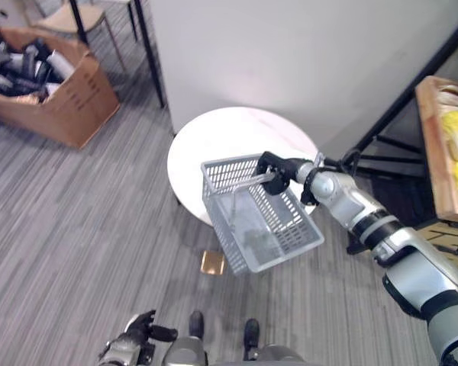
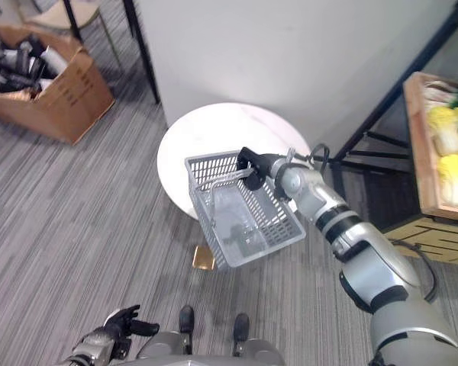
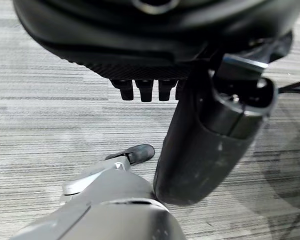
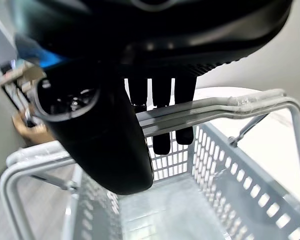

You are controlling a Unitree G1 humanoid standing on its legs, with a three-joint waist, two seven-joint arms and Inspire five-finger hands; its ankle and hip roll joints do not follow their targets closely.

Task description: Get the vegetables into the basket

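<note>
1. Left eye view, nearest: the left hand (image 1: 141, 326) hangs low at the bottom edge over the grey striped carpet (image 1: 76, 229), holding nothing. Its thumb sticks out to the side, and in its own wrist view the fingers (image 3: 142, 89) hang short and loosely bent, touching nothing.
2. A little further out, a small brown square object (image 1: 213, 262) lies on the carpet just beside the lower corner of the basket.
3. The grey plastic basket (image 1: 278, 229) hangs in the air, tilted, with its far end over the near edge of the round white table (image 1: 221, 137). It looks empty.
4. The right hand (image 1: 278, 169) reaches in from the right and grips the basket by its paired metal handles (image 4: 210, 109). In the right wrist view the fingers (image 4: 162, 115) curl behind the bars with the thumb in front of them.
5. The table stands against a pale wall panel (image 1: 305, 61).
6. At the right edge, a wooden crate (image 2: 424, 152) on a dark shelf frame (image 2: 359, 145) holds the vegetables (image 2: 449, 141), yellow-green leafy heads. They sit well apart from the basket.
7. Farthest, top left: an open cardboard box (image 1: 57, 95) of dark items sits on the carpet near chair legs (image 1: 99, 30).
</note>
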